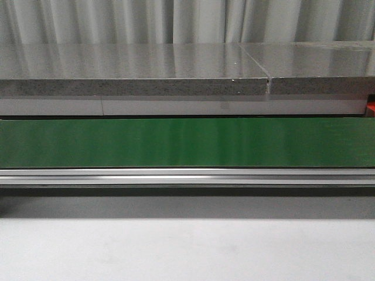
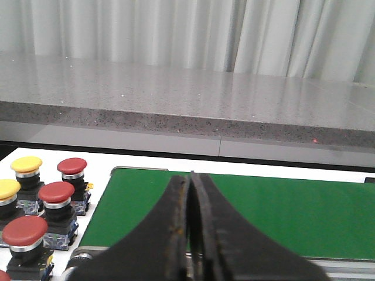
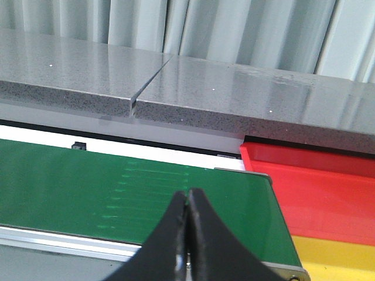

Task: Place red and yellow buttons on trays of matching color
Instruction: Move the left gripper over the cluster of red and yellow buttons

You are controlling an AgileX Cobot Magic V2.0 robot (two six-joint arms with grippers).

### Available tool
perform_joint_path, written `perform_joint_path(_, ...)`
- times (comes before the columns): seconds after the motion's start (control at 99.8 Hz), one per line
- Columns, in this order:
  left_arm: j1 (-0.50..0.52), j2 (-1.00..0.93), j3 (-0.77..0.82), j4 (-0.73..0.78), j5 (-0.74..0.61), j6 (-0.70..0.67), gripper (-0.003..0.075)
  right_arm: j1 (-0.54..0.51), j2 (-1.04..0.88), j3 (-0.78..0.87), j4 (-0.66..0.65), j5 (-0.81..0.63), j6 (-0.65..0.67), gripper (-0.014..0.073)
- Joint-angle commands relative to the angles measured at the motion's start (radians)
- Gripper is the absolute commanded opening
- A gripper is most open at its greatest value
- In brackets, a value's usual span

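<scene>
Red buttons (image 2: 55, 192): three whole ones in the left wrist view, at the conveyor's left end, plus a sliver of a fourth at the picture's corner.
Yellow buttons (image 2: 26, 164): two, on the outer side of the same cluster, upright on black bases, standing on white tabletop (image 2: 96, 193).
Left gripper (image 2: 190, 222): black fingers pressed together, nothing between them, poised over the belt's left end, just beside the buttons but apart from them.
Green belt (image 1: 187, 142): one, running the full width of the front view, bare, with an aluminium rail (image 1: 187, 177) along its near edge.
Grey stone ledge (image 1: 135, 76): behind the belt, split by one seam right of centre; pale pleated curtain (image 1: 187, 20) behind it.
Near table (image 1: 187, 249): plain light grey strip in front of the rail.
Right gripper (image 3: 188, 234): fingers closed tip to tip, holding nothing, above the belt's right end.
Red tray (image 3: 316, 187): one, just past the belt's right end, under the ledge's edge.
Yellow tray (image 3: 340, 257): one, touching the red tray's near side, only partly seen.
</scene>
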Motion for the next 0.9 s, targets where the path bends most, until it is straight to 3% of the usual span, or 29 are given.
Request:
perform_joint_path(0.0,-0.009,-0.04,0.032,0.0,-0.083,-0.009,-0.0019,0.001,0.0,-0.009,-0.009,-0.08,-0.001,-0.0068)
perform_joint_path(0.501,-0.009,-0.027,-0.052,-0.006,-0.095,-0.009,-0.0019,0.001,0.0,-0.009,-0.009,-0.08,-0.001,-0.0068)
perform_joint_path(0.782,-0.009,0.136,-0.332,-0.008,0.252,-0.009,-0.0019,0.001,0.0,-0.009,-0.009,-0.08,-0.001,-0.0068)
perform_joint_path(0.892,-0.009,0.249,-0.472,-0.008,0.453,-0.009,-0.0019,0.001,0.0,-0.009,-0.009,-0.08,-0.001,-0.0068)
